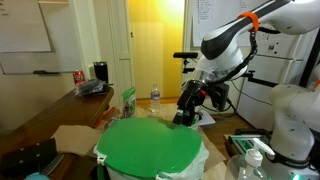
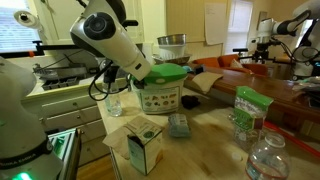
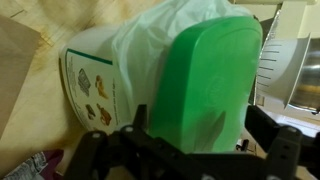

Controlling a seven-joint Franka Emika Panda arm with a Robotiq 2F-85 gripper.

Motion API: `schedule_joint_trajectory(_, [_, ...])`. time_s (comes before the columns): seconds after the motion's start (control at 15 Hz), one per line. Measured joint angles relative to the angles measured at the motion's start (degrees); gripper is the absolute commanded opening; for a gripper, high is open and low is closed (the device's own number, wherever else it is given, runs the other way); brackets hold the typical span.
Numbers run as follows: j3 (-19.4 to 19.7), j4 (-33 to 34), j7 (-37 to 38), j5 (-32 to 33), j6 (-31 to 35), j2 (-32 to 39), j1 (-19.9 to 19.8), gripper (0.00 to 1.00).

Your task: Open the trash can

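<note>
The trash can (image 2: 158, 97) is a white bin with a picture label, a white bag liner (image 3: 160, 40) around its rim and a glossy bright-green lid (image 1: 150, 148). The lid is down on the can in both exterior views and also shows in the wrist view (image 3: 210, 80). My gripper (image 1: 187, 110) hangs at the lid's edge; it also shows in an exterior view (image 2: 150, 72). In the wrist view the gripper (image 3: 200, 135) is open, with one black finger on each side of the green lid. I cannot tell whether the fingers touch it.
On the wooden table near the can are a small carton (image 2: 143, 145), a pump bottle (image 2: 113, 103), a green bag (image 2: 248, 108), a water bottle (image 2: 268, 155) and a metal bowl (image 2: 172, 45) behind it. Brown paper (image 1: 75, 138) lies beside the can.
</note>
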State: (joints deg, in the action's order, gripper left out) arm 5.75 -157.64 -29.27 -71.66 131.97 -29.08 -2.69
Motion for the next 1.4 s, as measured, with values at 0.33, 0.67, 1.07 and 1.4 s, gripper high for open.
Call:
schedule_joint_trajectory(0.33, [-0.31,0.22,0.50,1.11,0.00,-0.18,-0.28,1.00])
schedule_joint_trajectory(0.67, [-0.32,0.29,0.77,1.63,0.00,-0.95,-0.38,1.00])
schedule_joint_trajectory(1.07, [-0.39,0.40,1.40,2.69,0.00,-2.69,-1.05,1.00])
schedule_joint_trajectory(1.4, [-0.69,0.61,3.39,4.05,0.00,-5.43,-1.71,1.00])
